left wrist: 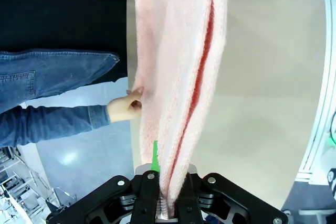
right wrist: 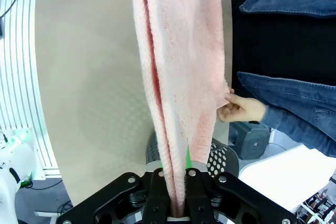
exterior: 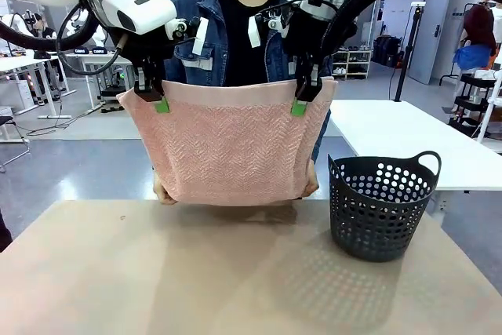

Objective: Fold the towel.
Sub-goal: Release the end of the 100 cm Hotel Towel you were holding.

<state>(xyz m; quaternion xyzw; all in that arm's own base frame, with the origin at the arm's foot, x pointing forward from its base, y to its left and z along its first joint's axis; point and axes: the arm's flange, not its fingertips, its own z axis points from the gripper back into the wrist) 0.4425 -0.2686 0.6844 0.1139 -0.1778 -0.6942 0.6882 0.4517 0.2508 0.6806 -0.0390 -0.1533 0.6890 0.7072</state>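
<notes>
Left tool [exterior: 158, 101] clamped shut on the top edge of the towel [exterior: 231, 147], near its left corner; the wrist view shows more than one layer pinched between the pads. Towel hangs flat like a curtain above the far edge of the table [exterior: 196, 272], smooth band along the top, not touching the tabletop as far as I can tell. One hand of the person [exterior: 161, 192] holds the lower left corner, another hand [exterior: 311, 187] the lower right. Right tool [exterior: 300, 104] likewise closed on the top edge near the right corner. Risks: a layer could creep out of either pinch if the person pulls down or my two arms spread; uneven lowering would skew the fold. Dark basket [exterior: 383, 205] stands on the table to the right, near the towel's right edge, so a swing that way could snag it. Open table lies in front and to the left, room enough to lay the cloth down.
</notes>
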